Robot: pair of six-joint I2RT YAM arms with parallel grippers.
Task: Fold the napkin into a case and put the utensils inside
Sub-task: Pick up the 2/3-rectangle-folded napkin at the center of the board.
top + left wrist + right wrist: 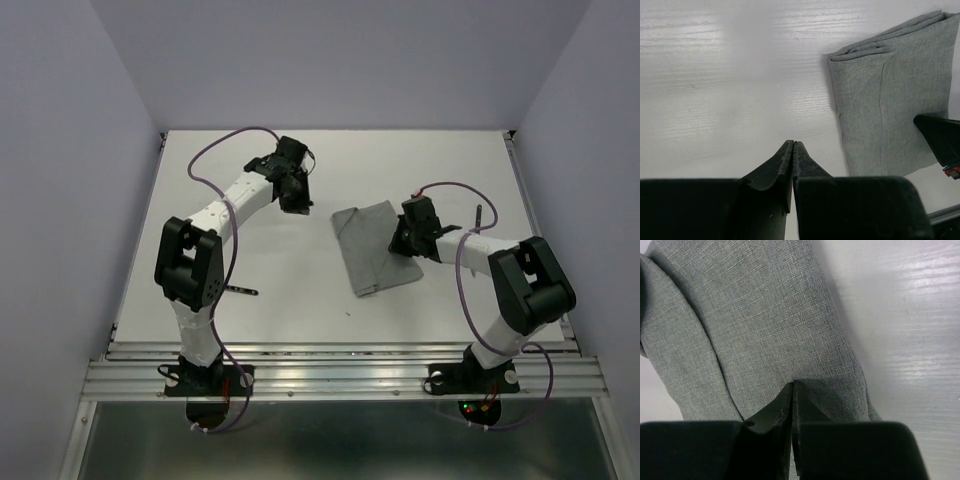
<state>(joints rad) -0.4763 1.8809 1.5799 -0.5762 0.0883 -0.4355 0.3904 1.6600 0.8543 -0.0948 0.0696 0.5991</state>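
Observation:
The napkin (375, 248) lies folded into a narrow grey oblong case at the table's middle, layered edges at its far end (865, 50). My right gripper (405, 240) is shut, and its tips (793, 384) rest on top of the cloth (765, 325) near its right edge, with no fabric visible between the jaws. My left gripper (296, 200) hovers shut over bare table (793, 143), to the left of the napkin and apart from it. One thin dark utensil (241, 290) lies by the left arm. Another utensil (479, 217) lies past the right arm.
The white table (280, 270) is boxed in by pale walls on three sides. A metal rail (340, 375) runs along the near edge where both arm bases are bolted. The right gripper's dark finger (940, 137) shows in the left wrist view.

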